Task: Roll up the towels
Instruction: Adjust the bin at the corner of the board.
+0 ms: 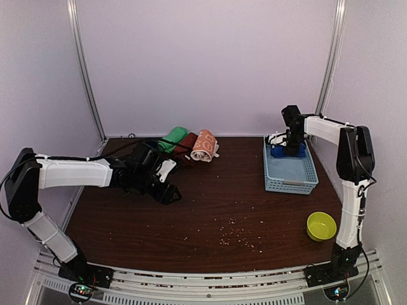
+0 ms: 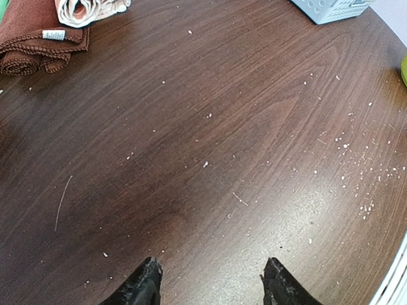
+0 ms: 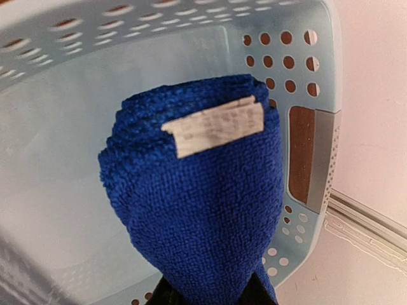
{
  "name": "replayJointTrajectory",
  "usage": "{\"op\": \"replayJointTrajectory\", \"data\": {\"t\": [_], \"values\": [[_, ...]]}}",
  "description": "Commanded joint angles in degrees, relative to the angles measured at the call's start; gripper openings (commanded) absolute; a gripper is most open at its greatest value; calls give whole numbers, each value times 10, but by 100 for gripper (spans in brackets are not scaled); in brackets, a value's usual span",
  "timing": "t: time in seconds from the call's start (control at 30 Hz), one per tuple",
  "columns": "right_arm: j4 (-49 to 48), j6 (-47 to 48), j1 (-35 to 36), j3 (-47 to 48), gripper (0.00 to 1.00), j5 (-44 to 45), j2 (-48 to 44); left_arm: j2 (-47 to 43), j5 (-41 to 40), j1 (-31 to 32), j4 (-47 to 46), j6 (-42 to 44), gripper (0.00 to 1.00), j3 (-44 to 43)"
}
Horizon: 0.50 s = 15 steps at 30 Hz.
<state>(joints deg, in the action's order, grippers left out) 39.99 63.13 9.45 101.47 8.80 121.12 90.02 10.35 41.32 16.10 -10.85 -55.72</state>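
While left fingers gape, right fingers pinch blue towel lengthwise toward basket.

Three rolled towels side by side at the table's back, left gripper just before them, basket back right, fourth towel in right gripper over its far end, bowl front right, crumbs mid-front.

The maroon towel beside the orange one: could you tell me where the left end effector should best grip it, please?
Grip the maroon towel across its thick rolled edge nearest the left end effector, coming down from that side. The orange towel crowds its right side, so that edge looks freest.
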Motion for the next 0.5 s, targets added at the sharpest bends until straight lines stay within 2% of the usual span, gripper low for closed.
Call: {"op": "replayJointTrajectory", "data": {"t": [0.0, 0.47], "values": [[-83, -7, -17, -8, 0, -13, 22, 9, 10, 1, -25, -2, 57, 2], [-148, 13, -28, 15, 0, -68, 83, 27, 2, 1, -16, 7, 56, -5]]}}
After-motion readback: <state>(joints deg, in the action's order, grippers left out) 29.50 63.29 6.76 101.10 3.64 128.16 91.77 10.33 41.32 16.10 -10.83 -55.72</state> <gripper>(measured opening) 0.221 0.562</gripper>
